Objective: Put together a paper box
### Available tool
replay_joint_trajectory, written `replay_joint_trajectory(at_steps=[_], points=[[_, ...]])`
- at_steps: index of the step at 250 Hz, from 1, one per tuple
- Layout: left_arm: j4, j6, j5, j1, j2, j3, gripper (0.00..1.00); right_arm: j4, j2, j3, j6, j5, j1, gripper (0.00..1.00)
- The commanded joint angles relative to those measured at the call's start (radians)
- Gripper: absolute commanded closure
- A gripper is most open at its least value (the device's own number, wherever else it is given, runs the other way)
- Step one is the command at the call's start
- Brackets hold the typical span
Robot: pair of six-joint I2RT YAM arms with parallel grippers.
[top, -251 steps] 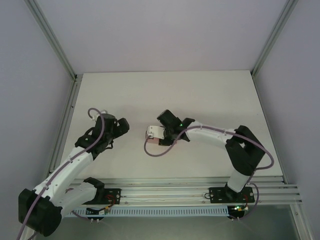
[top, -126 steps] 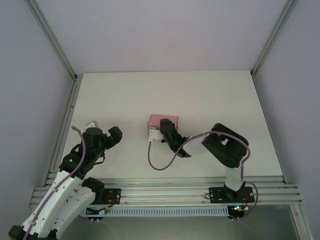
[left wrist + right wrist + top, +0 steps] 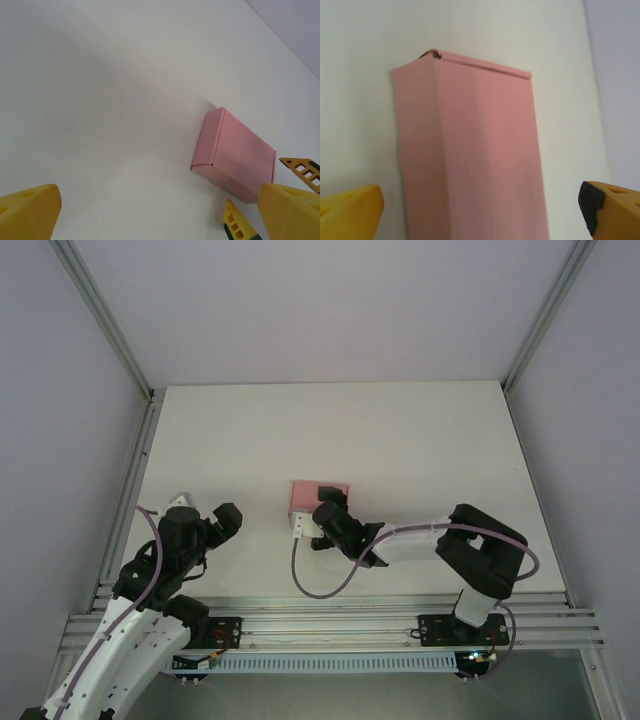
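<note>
The paper box (image 3: 318, 494) is a closed pink rectangular box lying on the white table (image 3: 420, 440) near its middle. My right gripper (image 3: 322, 514) sits just at the box's near side. In the right wrist view the box (image 3: 470, 150) lies between the yellow fingers (image 3: 350, 212), with a gap on each side, so my right gripper (image 3: 480, 212) is open. My left gripper (image 3: 205, 510) is off to the left of the box, open and empty. In the left wrist view the box (image 3: 235, 157) lies ahead to the right of my left gripper (image 3: 160, 215).
The table is walled by pale panels with aluminium posts (image 3: 110, 330) at the back corners. A metal rail (image 3: 330, 625) carrying both arm bases runs along the near edge. A cable loop (image 3: 320, 585) from the right arm lies on the table near the box.
The right gripper has opened and let go of the box, which now rests on the table. The left arm has drawn back toward the near edge.
</note>
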Motion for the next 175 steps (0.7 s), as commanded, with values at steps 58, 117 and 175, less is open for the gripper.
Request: replay_joint_trajectory(at_steps=[58,117,175], points=[[0.043,-0.022,0.087,0.008,-0.099,-0.050,0.00,-0.078,-0.209,-0.051,0.397,0.034,-0.002,0.00],[0.049,0.065,-0.165,0.009,-0.032,-0.070,0.00,-0.213,-0.463,-0.108,0.855,-0.078,-0.211,0.00],[0.329,0.208,-0.327,0.016,0.346,-0.002,0.00,-0.239,-0.600,-0.197,0.933,-0.099,-0.584,0.00]])
